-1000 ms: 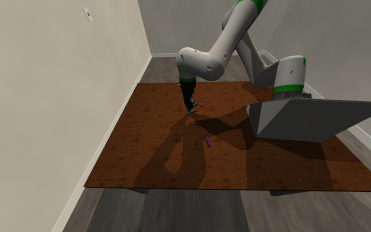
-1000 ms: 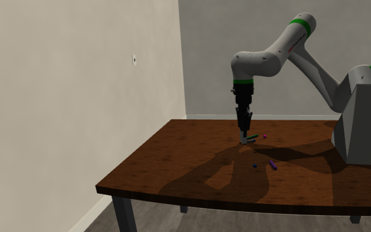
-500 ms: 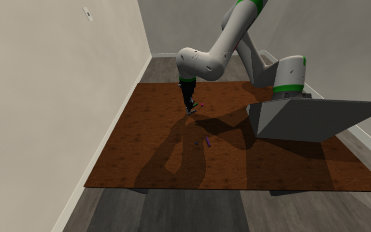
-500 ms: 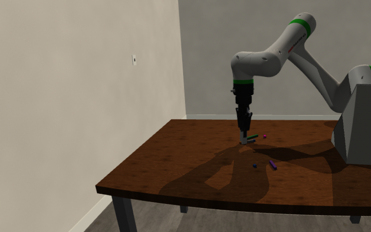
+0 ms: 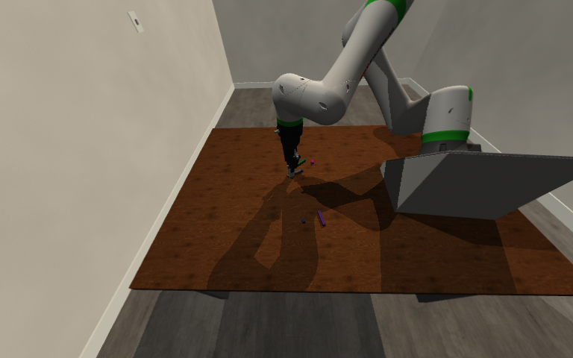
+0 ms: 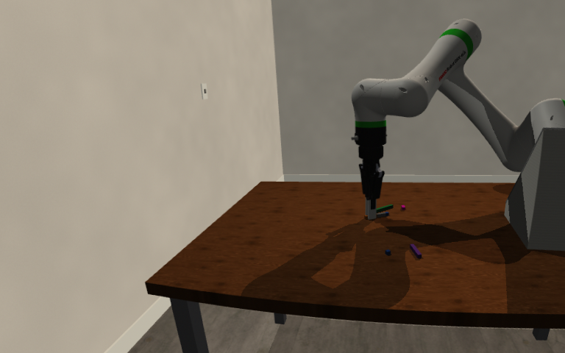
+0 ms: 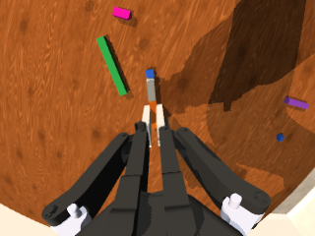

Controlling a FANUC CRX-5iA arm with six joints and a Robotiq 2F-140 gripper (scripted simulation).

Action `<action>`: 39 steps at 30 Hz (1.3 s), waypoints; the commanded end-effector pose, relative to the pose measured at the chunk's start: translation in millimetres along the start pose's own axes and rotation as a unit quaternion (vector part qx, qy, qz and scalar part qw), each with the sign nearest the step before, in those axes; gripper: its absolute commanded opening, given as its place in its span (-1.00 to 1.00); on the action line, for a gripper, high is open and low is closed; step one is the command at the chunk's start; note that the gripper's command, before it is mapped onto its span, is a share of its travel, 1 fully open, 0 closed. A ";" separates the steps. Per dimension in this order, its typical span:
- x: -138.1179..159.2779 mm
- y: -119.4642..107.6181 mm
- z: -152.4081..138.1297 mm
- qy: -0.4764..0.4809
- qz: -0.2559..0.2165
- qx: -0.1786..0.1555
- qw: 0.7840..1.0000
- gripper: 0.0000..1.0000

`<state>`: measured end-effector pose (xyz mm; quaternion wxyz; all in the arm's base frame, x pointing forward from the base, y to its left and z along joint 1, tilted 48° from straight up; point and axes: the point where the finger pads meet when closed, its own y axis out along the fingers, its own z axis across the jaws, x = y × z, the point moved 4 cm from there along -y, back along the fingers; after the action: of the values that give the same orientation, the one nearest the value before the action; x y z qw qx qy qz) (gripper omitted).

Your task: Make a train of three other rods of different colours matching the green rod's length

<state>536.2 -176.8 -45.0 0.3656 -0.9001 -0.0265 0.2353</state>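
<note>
My gripper [image 7: 154, 113] points straight down at the far middle of the table, fingertips at the surface, and is shut on an orange rod [image 7: 154, 130]. Just beyond its tips a grey rod [image 7: 152, 93] and a small blue rod [image 7: 150, 74] lie in one line with the orange rod, close end to end. The green rod [image 7: 112, 66] lies flat to their left, apart and slightly angled. A magenta rod [image 7: 122, 12] lies beyond it. In the exterior view the gripper [image 6: 370, 214] stands beside the green rod [image 6: 385, 207].
A purple rod [image 7: 297, 102] [image 6: 415, 250] and a second small blue rod [image 7: 280, 137] lie apart to the right, nearer the table's front. The robot's grey base [image 5: 473, 181] stands at the right of the table. A wall runs along the left edge.
</note>
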 end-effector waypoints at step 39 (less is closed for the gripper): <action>0.2 -3.2 0.0 0.000 0.000 0.000 1.000 -0.71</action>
<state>536.5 -175.0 -43.3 0.3656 -0.9002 -0.0265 0.2353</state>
